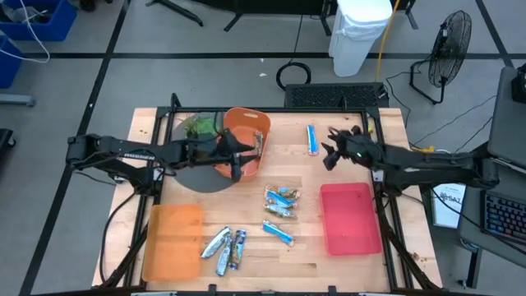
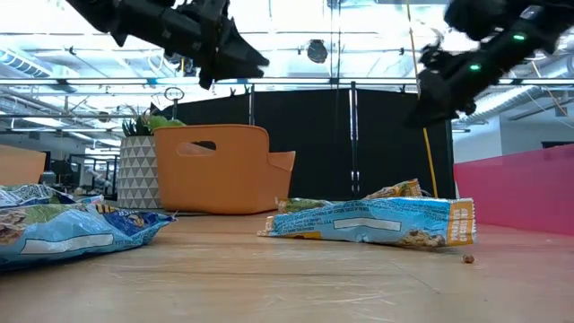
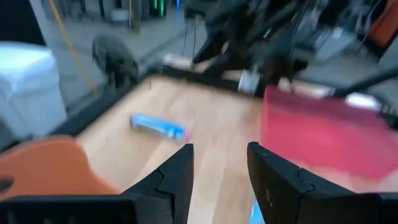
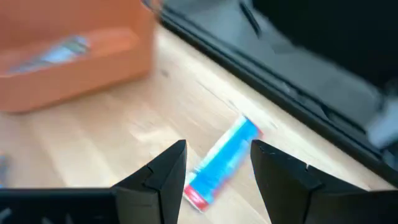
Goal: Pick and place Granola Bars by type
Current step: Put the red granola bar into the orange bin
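Observation:
One bright blue granola bar lies alone on the wood near the far edge; in the right wrist view this bar is below and just beyond my right gripper, which is open, holds nothing and hovers above the table. My left gripper is open and holds nothing. It hangs over the orange basket, in which a bar lies. More bars lie loose mid-table, toward the near edge and at the near left.
A flat orange tray sits near left and a red tray near right. A potted plant stands left of the basket, on a dark round mat. Bare wood lies between the basket and the red tray.

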Controlling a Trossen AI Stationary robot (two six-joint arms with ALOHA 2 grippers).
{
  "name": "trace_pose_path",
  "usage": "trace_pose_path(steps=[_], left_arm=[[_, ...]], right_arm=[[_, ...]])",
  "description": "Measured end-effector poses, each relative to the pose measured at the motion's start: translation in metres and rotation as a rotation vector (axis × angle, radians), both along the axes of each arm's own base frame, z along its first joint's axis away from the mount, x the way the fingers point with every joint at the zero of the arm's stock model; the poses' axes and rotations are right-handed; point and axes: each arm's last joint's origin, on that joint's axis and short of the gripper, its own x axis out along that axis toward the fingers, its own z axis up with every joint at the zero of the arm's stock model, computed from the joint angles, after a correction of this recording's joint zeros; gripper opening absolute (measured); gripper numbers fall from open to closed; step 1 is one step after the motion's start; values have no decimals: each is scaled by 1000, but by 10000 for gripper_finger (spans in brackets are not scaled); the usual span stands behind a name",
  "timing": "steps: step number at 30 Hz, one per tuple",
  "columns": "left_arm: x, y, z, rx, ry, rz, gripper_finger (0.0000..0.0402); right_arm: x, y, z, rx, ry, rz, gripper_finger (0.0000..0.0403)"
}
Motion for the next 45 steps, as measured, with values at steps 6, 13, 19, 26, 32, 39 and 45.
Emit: trace_pose_path(steps=[6,13,19,26,32,39,45], left_arm=[[-26,-3,-5,49,-185,-10,154],[-63,-7,-31,72,-320,-6,154],[-90,-3,-41,46,-341,-75,154],[-112,3,-57,13,-343,-13,154],[-116,5,-59,-14,-357,0,154],[-116,5,-59,-15,-354,0,154],[-116,5,-59,-16,-355,0,154]], right_arm=[[36,-41,18,217,132,-24,171],[77,-86,4,348,200,-21,171],[98,-114,-20,437,297,-97,171],[105,-138,-45,518,405,-175,171],[98,-148,-52,525,443,-249,171],[98,-146,-52,571,425,-239,171],[100,-141,-53,582,434,-227,171]])
